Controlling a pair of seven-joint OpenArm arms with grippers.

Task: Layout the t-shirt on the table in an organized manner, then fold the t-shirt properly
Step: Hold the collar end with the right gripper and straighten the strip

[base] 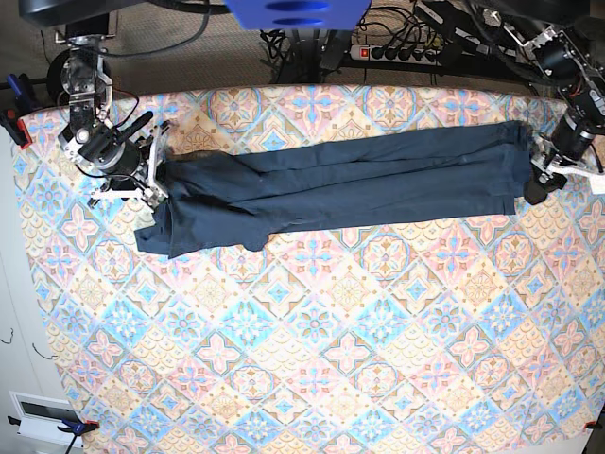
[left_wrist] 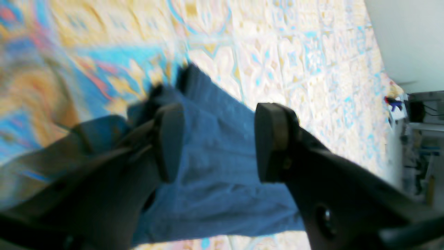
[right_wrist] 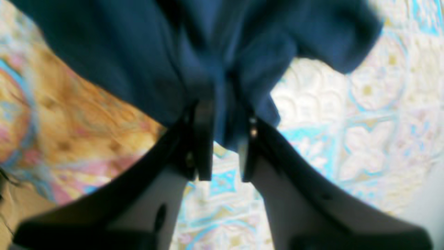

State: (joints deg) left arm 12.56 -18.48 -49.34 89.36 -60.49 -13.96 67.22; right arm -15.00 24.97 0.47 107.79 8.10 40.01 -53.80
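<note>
Base view is showing the t-shirt (base: 340,184) lying stretched out as a long dark navy band across the far part of the table (base: 312,359), running from one arm to the other, with a wider, rumpled part sagging toward the near side at the end by the right arm. The right gripper (base: 156,175) is sitting at that end, on the left of this view, touching the cloth's edge. From the right wrist view, its two dark fingers (right_wrist: 203,139) are standing a narrow way apart with a bunched fold of the shirt (right_wrist: 208,69) lying between and just past their tips; whether the cloth is being pinched or is merely lying in the gap I cannot tell, as the picture is blurred. The left gripper (base: 541,186) is resting at the opposite end of the shirt, on the right of the base view, near the table's edge. From the left wrist view, its jaws are standing wide apart, and the pads (left_wrist: 272,142) are hanging above a wrinkled strip of blue fabric (left_wrist: 215,166) that is passing beneath the gap without being clamped. The patterned cloth of the table (left_wrist: 295,62) is showing on both sides of that strip.
</note>
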